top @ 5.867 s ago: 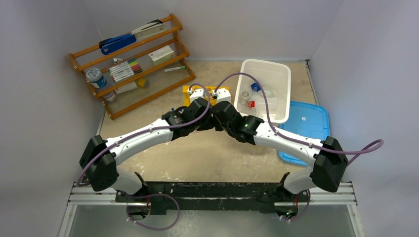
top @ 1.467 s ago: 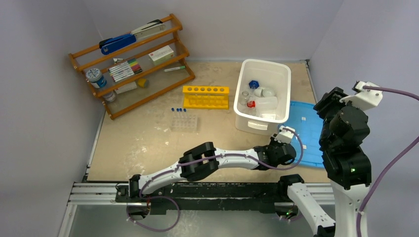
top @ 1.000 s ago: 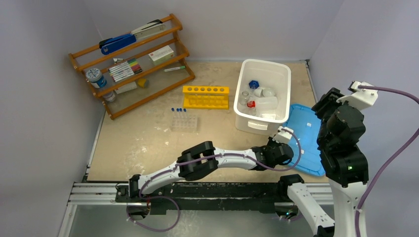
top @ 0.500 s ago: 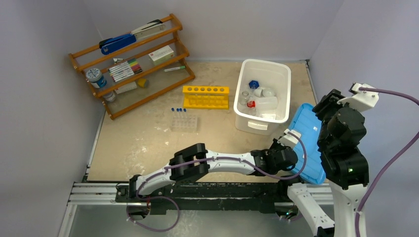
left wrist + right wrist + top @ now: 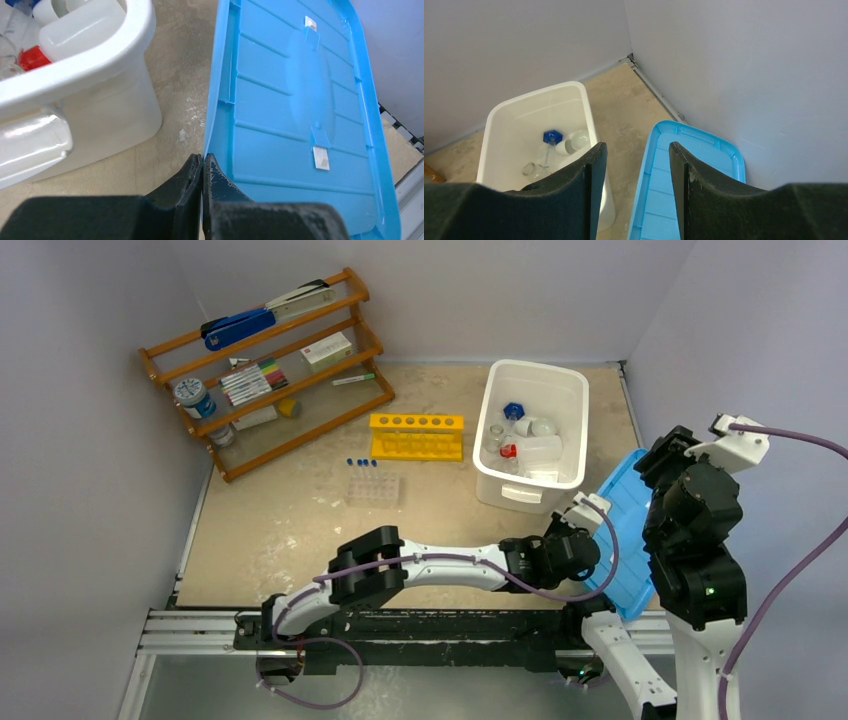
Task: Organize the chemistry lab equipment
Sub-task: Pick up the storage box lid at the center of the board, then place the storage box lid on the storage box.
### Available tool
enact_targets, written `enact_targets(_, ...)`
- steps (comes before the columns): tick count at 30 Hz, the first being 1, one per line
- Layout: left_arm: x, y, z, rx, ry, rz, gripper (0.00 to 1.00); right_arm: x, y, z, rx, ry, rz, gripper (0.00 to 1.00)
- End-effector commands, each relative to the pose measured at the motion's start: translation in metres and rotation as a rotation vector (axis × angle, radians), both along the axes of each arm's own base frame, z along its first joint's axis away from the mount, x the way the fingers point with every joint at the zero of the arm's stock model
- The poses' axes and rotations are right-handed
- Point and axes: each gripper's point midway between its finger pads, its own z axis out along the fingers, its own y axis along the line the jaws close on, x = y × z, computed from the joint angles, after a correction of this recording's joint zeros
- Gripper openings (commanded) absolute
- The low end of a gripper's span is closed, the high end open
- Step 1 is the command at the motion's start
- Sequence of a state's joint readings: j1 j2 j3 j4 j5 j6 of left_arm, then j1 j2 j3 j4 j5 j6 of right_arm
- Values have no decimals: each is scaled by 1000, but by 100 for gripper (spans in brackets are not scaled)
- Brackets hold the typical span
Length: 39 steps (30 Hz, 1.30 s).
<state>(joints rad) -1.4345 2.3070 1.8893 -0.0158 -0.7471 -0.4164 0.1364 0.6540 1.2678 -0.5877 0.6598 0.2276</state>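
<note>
My left gripper (image 5: 203, 157) is shut on the left rim of the blue lid (image 5: 295, 115). The lid (image 5: 625, 530) stands tilted, its left edge raised off the table beside the white bin (image 5: 487, 420). Inside the bin lie the white squeeze bottle (image 5: 538, 448) with its red nozzle (image 5: 32, 57), a blue cap (image 5: 552, 136) and small clear glassware. My right gripper (image 5: 637, 150) hangs open and empty high above the lid (image 5: 704, 160). The yellow rack (image 5: 416, 435), the clear tube tray (image 5: 373, 489) and blue-capped tubes (image 5: 360, 462) sit left of the bin.
A wooden shelf (image 5: 270, 370) with a blue stapler, markers and boxes stands at the back left. Walls close in behind the bin and right of the lid. My left arm (image 5: 430, 565) stretches across the table's near edge.
My left gripper has lifted the lid's left edge higher, so the lid has gone from flat to steeply tilted. The right arm has moved up and to the right.
</note>
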Motion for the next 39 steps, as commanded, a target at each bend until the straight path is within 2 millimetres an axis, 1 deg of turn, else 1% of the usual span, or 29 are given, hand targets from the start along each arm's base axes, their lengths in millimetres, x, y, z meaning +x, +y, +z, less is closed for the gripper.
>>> enact_targets(1,-1,-2,88,-198,-42,-3,0,-4,-5,9,-8,-31,-24,52)
enact_targets(6,6,6,105,-208,-71,33,0,-3,-5,6,-10,-24,-25,52)
enact_targets(10,18,14,113,-208,-90,69,0,-3,-4,6,-8,-24,-19,52)
enact_targets(13,32,24,125,-230,-95,106,0,-3,-3,7,-4,-30,-18,51)
enact_targets(17,44,39,148,-267,-113,129,0,-3,-3,8,-5,-32,-17,51)
enact_targets(20,51,46,157,-284,-102,132,0,-2,-3,8,-5,-31,-14,51)
enact_targets(25,61,65,172,-353,-79,145,0,-1,-1,12,-1,-42,-1,51)
enact_targets(28,70,74,180,-364,-81,167,0,1,1,10,1,-36,5,51)
enact_targets(30,80,82,185,-368,-82,195,0,2,1,8,3,-33,8,51)
enact_targets(32,95,94,186,-366,-79,235,0,4,2,6,3,-29,11,51)
enact_targets(35,121,121,186,-367,-74,303,0,6,3,3,6,-26,15,51)
enact_targets(39,141,155,180,-350,-79,384,0,12,5,-5,9,-13,25,51)
